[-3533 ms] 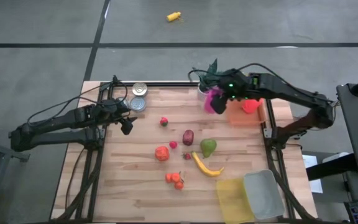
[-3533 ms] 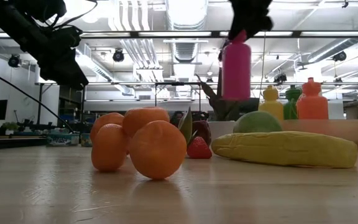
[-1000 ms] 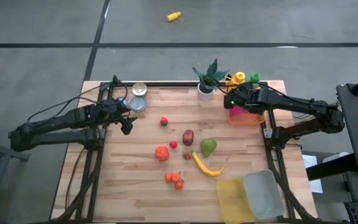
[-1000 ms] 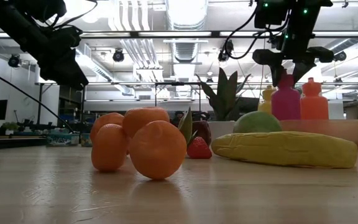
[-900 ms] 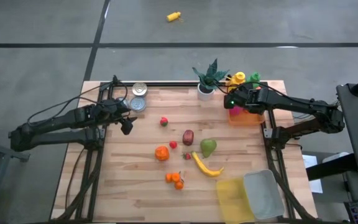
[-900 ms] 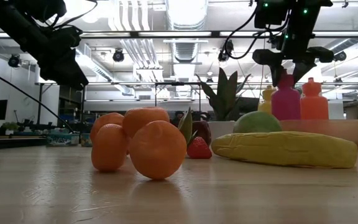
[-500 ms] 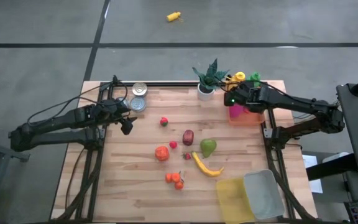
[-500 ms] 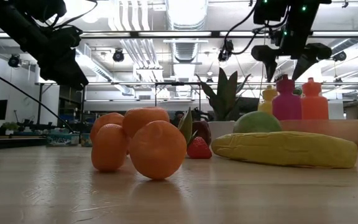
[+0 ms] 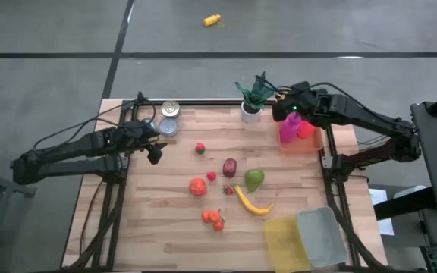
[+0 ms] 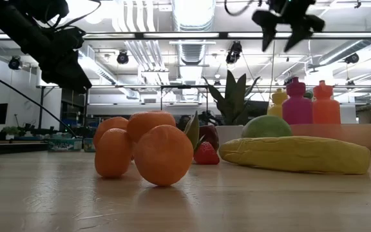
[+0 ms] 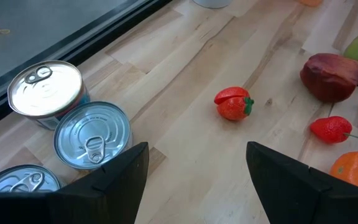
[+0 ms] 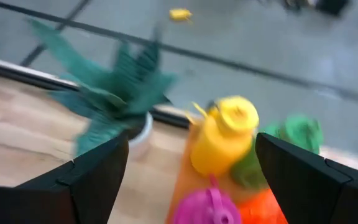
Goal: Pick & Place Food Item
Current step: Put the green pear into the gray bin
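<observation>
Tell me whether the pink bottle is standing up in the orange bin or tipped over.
Upright. The pink bottle stands cap-up in the orange bin beside the orange bottle; the open right hand is above it.

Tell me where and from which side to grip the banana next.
Grip the banana at its mid-body from above, fingers across its narrow width. It lies flat and curved, with the green pear close to its upper end, so the lower half looks freer. The right end effector is open.
</observation>
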You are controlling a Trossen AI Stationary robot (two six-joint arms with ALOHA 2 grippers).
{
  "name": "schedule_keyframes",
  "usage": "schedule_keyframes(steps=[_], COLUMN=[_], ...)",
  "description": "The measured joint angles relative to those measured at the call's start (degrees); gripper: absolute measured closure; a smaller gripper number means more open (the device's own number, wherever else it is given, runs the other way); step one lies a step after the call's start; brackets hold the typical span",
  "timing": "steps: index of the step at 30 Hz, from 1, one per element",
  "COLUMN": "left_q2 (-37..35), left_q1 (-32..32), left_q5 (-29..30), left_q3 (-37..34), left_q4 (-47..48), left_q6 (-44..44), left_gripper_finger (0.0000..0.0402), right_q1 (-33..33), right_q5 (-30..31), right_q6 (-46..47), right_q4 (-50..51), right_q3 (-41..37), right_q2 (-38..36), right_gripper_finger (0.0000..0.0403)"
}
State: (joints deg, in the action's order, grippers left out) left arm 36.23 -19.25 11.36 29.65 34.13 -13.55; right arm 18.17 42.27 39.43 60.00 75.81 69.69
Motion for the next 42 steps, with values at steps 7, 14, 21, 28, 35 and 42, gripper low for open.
schedule_keyframes(steps=[7, 14, 21, 28, 35, 42], left_q2=[0.0, 0.01, 0.0, 0.01, 0.0, 0.01], left_q1=[0.02, 0.0, 0.0, 0.01, 0.02, 0.01], left_q5=[-0.01, -0.01, 0.0, 0.0, 0.01, 0.0], left_q3=[0.0, 0.0, 0.0, 0.0, 0.0, 0.0], left_q4=[0.02, 0.0, 0.0, 0.02, 0.02, 0.02], left_q6=[0.0, -0.01, -0.01, 0.0, -0.01, 0.01], left_gripper_finger=[0.0126, 0.0126, 0.0126, 0.0126, 0.0126, 0.0126], right_q1=[-5.16, -8.53, -11.73, -15.74, -17.85, -17.83], right_q5=[-5.45, -13.59, -22.55, -23.28, -23.06, -29.63], right_q6=[-19.44, -28.71, -34.77, -40.15, -42.65, -35.33], right_q4=[-16.38, -25.46, -26.8, -28.17, -27.83, -28.09], right_q3=[1.49, -1.06, -2.8, -4.79, -5.76, -5.88], right_q2=[-0.35, -0.43, -0.31, -0.28, -0.2, 2.45], right_gripper_finger=[0.0054, 0.0054, 0.0053, 0.0053, 0.0053, 0.0053])
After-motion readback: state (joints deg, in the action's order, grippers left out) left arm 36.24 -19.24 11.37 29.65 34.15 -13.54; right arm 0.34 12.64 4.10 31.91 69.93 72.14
